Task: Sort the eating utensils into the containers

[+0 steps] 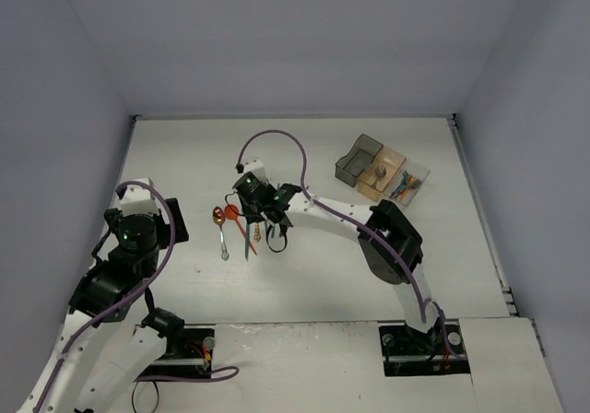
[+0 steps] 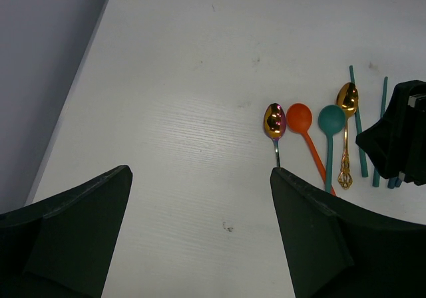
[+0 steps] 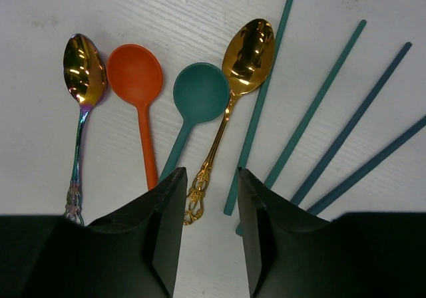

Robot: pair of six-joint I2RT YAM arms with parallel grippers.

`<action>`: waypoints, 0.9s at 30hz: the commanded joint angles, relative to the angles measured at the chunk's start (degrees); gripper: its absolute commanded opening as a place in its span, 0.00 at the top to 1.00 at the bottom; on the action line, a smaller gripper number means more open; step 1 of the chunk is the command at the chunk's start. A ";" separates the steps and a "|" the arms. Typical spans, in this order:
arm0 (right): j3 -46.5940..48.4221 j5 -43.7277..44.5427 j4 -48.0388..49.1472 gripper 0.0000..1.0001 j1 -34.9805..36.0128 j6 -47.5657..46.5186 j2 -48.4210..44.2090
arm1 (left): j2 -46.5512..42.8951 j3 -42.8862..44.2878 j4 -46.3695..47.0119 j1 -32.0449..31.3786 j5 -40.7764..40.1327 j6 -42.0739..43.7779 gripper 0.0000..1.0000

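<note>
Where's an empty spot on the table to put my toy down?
Bare table lies between the back wall and the spoons, and also between the spoons and the near edge. It is crowded under the right tool and around the bins.

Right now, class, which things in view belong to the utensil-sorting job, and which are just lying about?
Job: iridescent spoon, orange spoon, teal spoon, gold spoon, four chopsticks, grey bin, tan bin, clear bin.
Not the job: purple cable, white table.
</note>
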 commanded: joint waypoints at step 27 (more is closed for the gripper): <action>5.22 9.38 2.45 0.81 -0.12 8.96 11.07 | 3.75 1.34 -1.20 0.43 -1.39 -1.17 0.17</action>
